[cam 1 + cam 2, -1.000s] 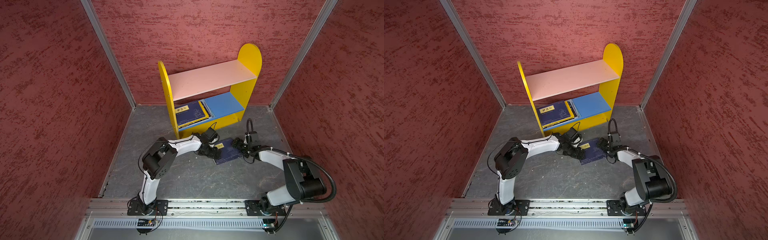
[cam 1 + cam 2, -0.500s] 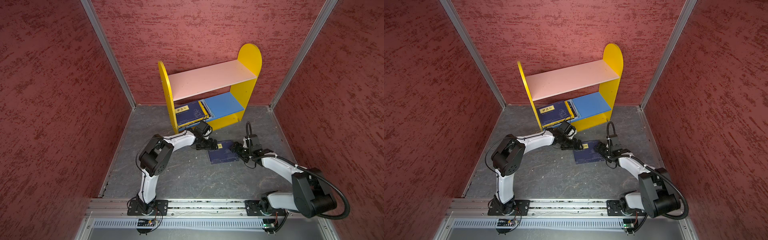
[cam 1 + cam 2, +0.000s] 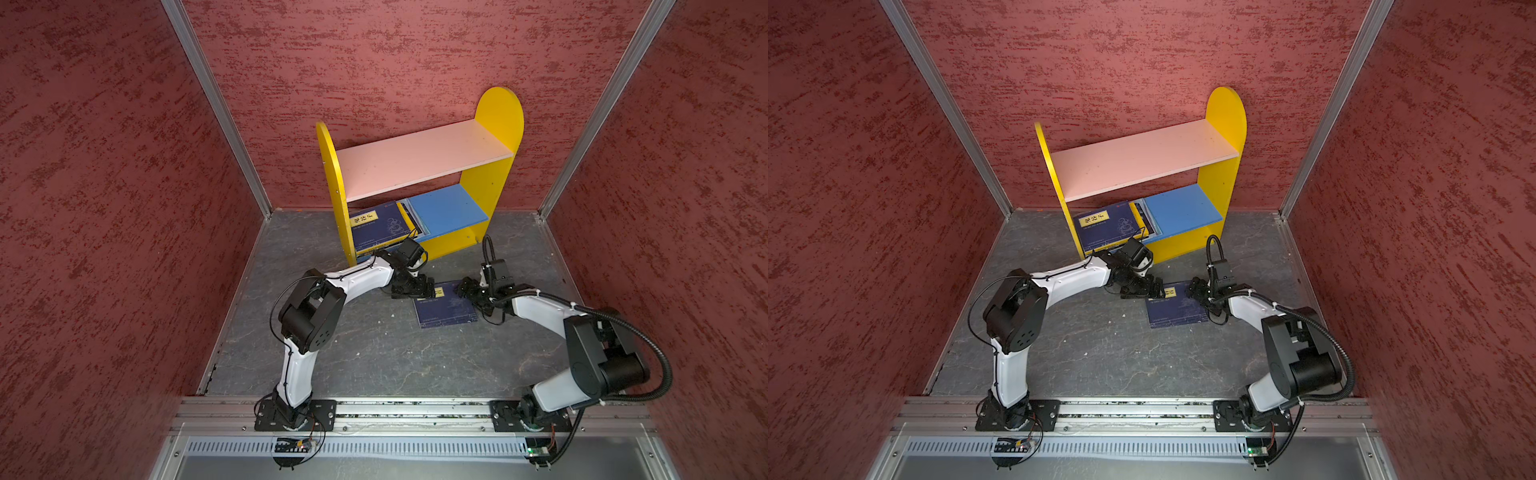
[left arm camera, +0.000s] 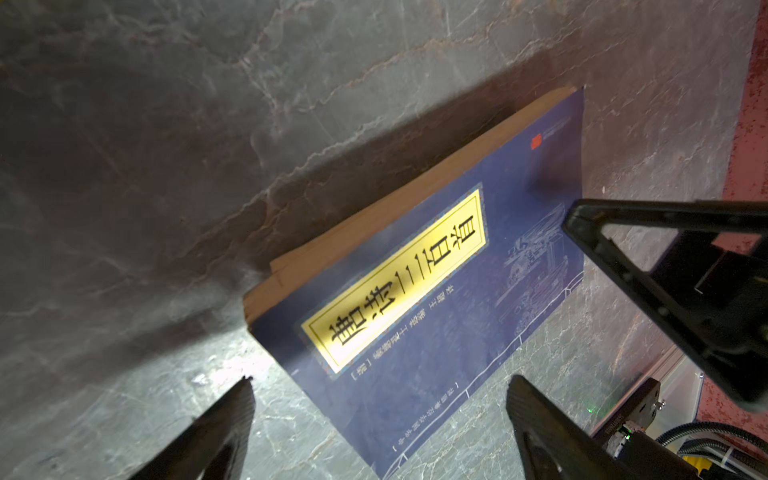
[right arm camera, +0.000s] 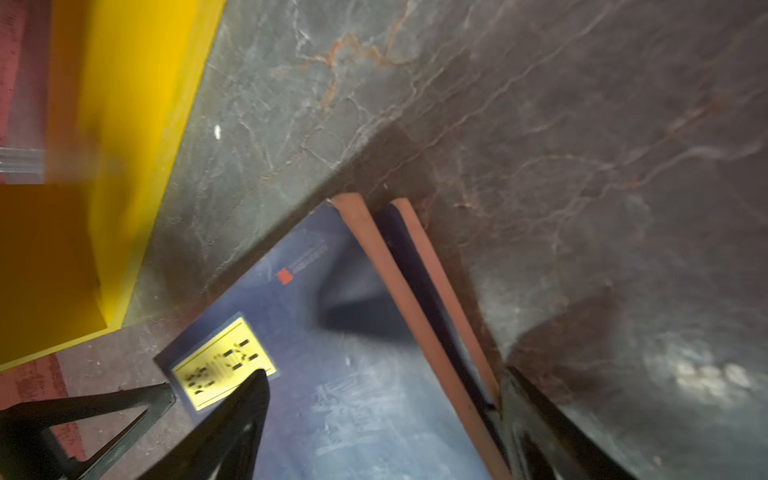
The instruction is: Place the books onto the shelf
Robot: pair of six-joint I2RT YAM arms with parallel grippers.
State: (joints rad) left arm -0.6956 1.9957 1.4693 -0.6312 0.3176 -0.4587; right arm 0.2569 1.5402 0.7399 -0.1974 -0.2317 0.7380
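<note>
Left wrist view: a thin navy book (image 4: 415,299) lies flat on the grey, veined, stone-look tabletop (image 4: 166,124). Its cover is smooth, with a yellow rectangular label of black characters, a small red seal and faint pale line drawings. Its tan page edges show in two layers. The left pincer (image 4: 381,380) is spread wide, with a dark tapered finger on either side of the book's nearest corner, pinching nothing.

In the right wrist view the right pincer (image 5: 384,372) is also spread. One finger hangs over the cover by the label and the other is at the page-edge side; whether its tip touches there I cannot tell. Two tan bands parted by a navy strip run along that side.

In both top views the book sits just in front of the shelf (image 3: 494,120), between the two pincers, one at each of its far corners. The shelf has yellow round-topped side panels, a matte pink upper board (image 3: 419,162) and a blue lower board (image 3: 449,208). A flat stack of books (image 3: 376,226), navy on top, fills the lower board's left end. Rough red walls (image 3: 124,208) enclose the scene.
</note>
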